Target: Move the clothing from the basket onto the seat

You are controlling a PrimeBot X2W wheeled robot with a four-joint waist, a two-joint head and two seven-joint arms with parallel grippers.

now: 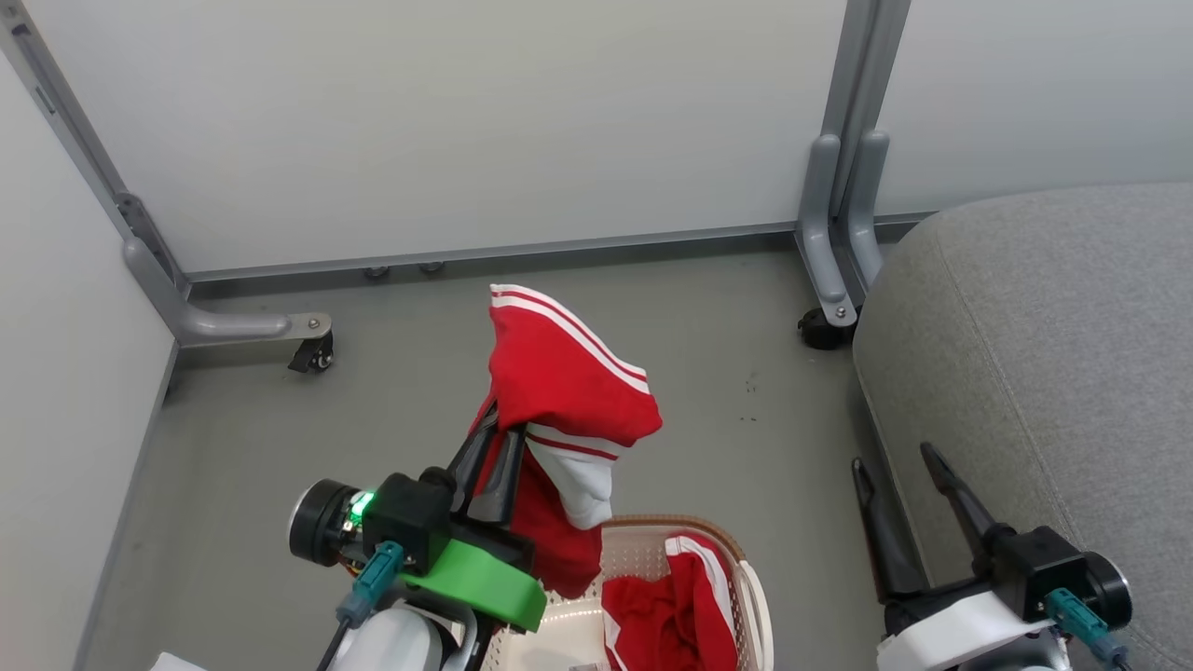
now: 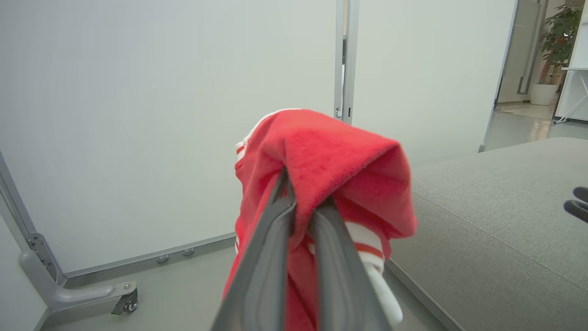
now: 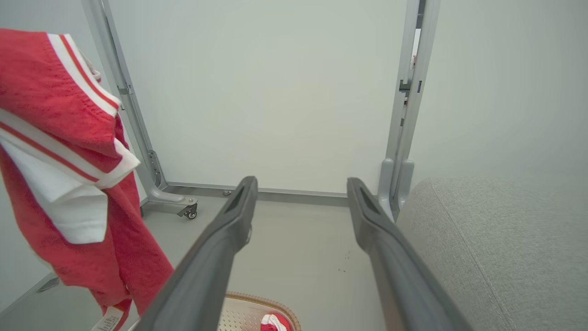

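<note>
My left gripper [image 1: 496,438] is shut on a red garment [image 1: 564,391] with white stripes and a white cuff, held up above the basket [image 1: 643,545]. In the left wrist view the cloth [image 2: 321,170] drapes over the fingers [image 2: 271,239] and hides their tips. More red clothing [image 1: 676,610] lies inside the cream basket with the brown rim. The grey seat [image 1: 1053,373] is at the right. My right gripper [image 1: 897,457] is open beside the seat's left edge, nothing between its fingers [image 3: 229,220]. The hanging garment [image 3: 59,151] shows at the left of the right wrist view.
White partition panels on grey wheeled frames [image 1: 308,331] stand behind and to the left, with a second frame foot [image 1: 829,317] next to the seat's corner. Grey floor [image 1: 391,401] lies between the basket and the panels.
</note>
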